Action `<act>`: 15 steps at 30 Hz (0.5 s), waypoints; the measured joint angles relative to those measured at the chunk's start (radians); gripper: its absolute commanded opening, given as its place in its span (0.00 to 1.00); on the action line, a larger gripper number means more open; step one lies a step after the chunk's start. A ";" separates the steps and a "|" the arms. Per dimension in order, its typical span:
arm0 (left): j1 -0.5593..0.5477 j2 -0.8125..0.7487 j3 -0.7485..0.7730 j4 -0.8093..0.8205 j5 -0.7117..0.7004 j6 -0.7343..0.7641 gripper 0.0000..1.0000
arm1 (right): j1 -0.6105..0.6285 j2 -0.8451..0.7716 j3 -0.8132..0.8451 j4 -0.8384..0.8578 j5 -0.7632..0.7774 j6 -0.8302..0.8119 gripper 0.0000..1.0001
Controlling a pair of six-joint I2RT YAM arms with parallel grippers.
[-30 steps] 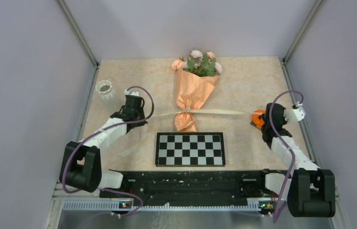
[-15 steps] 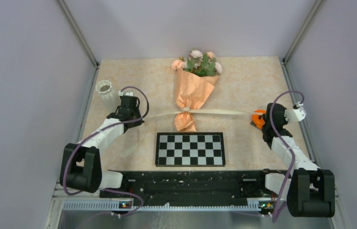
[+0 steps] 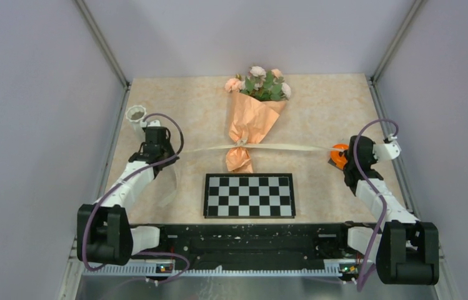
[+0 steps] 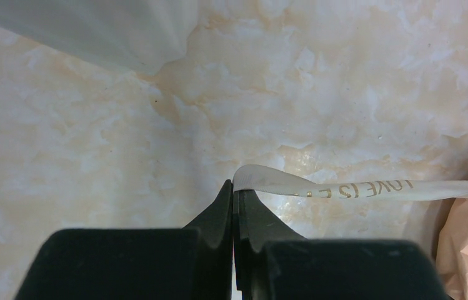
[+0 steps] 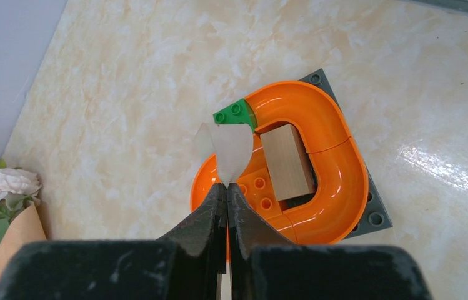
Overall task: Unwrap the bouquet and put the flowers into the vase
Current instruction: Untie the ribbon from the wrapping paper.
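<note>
Near edge, centre: black-and-white checkerboard (image 3: 248, 195) lies flat on the table (image 3: 318, 106).

Left gripper (image 4: 234, 190): jaws pressed together on one end of the ribbon (image 4: 356, 189), over the left side of the table. The ribbon is cream with gold lettering.

Right gripper (image 5: 227, 187): jaws pressed together on the other ribbon end, over the right side. Directly beneath it, near the right edge, is an orange toy track (image 5: 318, 156) on a grey base plate (image 5: 375, 215), with a wooden block (image 5: 287, 161) inside the curve.

The ribbon runs in a nearly straight line from gripper to gripper, across the table and through the knot at the bouquet's narrow end.

Bouquet (image 3: 251, 122): lies at table centre, just beyond the checkerboard, paper cone wrapped, pointed end toward the near edge. Flowers (image 3: 259, 81) are in the cone, blooms toward the far edge.

Vase (image 3: 136, 115): by the left edge, just beyond the left gripper, lower part hidden behind that arm.
</note>
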 measured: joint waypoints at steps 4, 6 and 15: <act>0.021 -0.020 -0.008 0.000 0.000 -0.002 0.00 | -0.003 0.000 0.000 -0.001 0.000 0.000 0.00; 0.027 -0.030 -0.011 0.000 0.001 -0.003 0.00 | -0.005 0.000 0.000 -0.001 -0.001 0.000 0.00; 0.058 -0.063 -0.014 -0.001 0.007 -0.007 0.00 | -0.013 -0.002 0.000 -0.003 -0.003 -0.001 0.00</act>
